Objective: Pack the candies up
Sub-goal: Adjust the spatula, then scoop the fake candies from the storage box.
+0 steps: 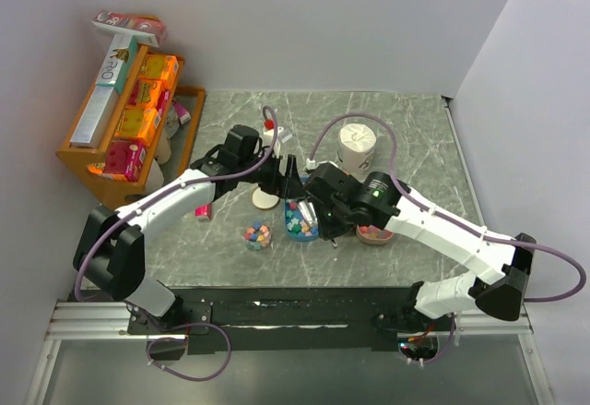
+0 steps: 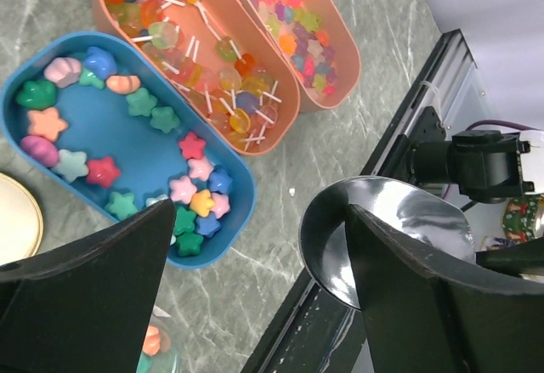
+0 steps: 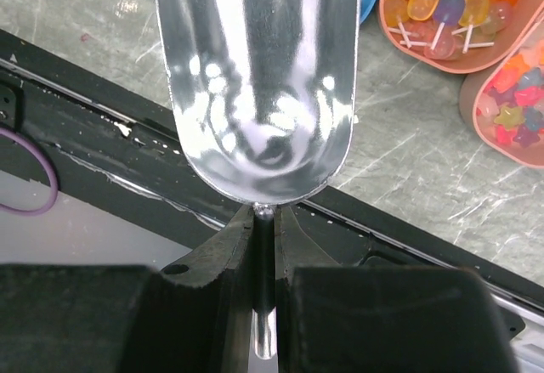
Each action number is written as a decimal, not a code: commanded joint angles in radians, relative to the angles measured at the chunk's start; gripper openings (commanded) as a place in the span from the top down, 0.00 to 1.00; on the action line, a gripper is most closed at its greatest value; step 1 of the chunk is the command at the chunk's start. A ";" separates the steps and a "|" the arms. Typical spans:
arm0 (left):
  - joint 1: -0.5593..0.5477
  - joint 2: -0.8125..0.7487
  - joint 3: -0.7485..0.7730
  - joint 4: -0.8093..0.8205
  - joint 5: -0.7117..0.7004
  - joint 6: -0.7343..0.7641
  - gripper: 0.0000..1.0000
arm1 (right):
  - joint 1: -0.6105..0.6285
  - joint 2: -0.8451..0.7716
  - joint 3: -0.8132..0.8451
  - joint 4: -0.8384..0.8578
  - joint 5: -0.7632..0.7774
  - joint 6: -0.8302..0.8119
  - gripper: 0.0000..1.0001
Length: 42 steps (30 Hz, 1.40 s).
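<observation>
- Left gripper [image 2: 259,245]: jaws spread wide with nothing between them. It hangs above the table, close to the far end of the blue tray [image 2: 110,127].
- Right gripper [image 3: 265,220]: clamped tight on the thin handle of a metal scoop [image 3: 255,76]. The scoop's bowl points away from the wrist, out over the blue tray.
- Candies [image 2: 201,169]: small stars and shell-like shapes in pink, green, blue, orange and red. They lie loose in the blue tray, mostly along its sides and near end.
- More tiny mixed-colour sweets fill a second orange tray [image 2: 353,67]. A few sit in a small clear cup [image 1: 257,236] on the near-left side of the blue tray.
- An orange tray [image 2: 287,105] lies between those two trays, touching the blue one. It holds lollipops [image 2: 212,50], translucent with white sticks.
- A flat cream disc [image 2: 13,220] sits just beside the blue tray.
- Table [image 1: 415,137]: grey-green, marble-veined, matte. A black rail [image 1: 277,311] runs along its near edge.
- Room: plain white walls [image 1: 323,17] on three sides.
- A wooden rack [image 1: 69,158] at far left carries orange boxes [image 1: 152,77]. A white paper roll [image 1: 357,147] stands upright behind the arms.
- The trays are smooth plastic ovals with rounded ends. The scoop is polished and mirror-bright, with a rounded bowl.
</observation>
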 commanded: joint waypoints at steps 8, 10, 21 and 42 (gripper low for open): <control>-0.027 0.088 0.005 0.028 -0.019 0.006 0.20 | -0.021 -0.137 0.077 0.021 0.061 0.046 1.00; -0.037 0.104 0.014 0.022 -0.019 0.004 0.21 | -0.024 -0.153 0.078 0.026 0.067 0.050 1.00; -0.099 0.168 0.097 -0.004 -0.055 0.001 0.21 | -0.053 -0.203 0.032 0.038 0.104 0.100 1.00; -0.091 0.105 0.180 -0.084 -0.704 -0.085 0.04 | -0.286 -0.022 -0.048 -0.157 -0.114 0.068 1.00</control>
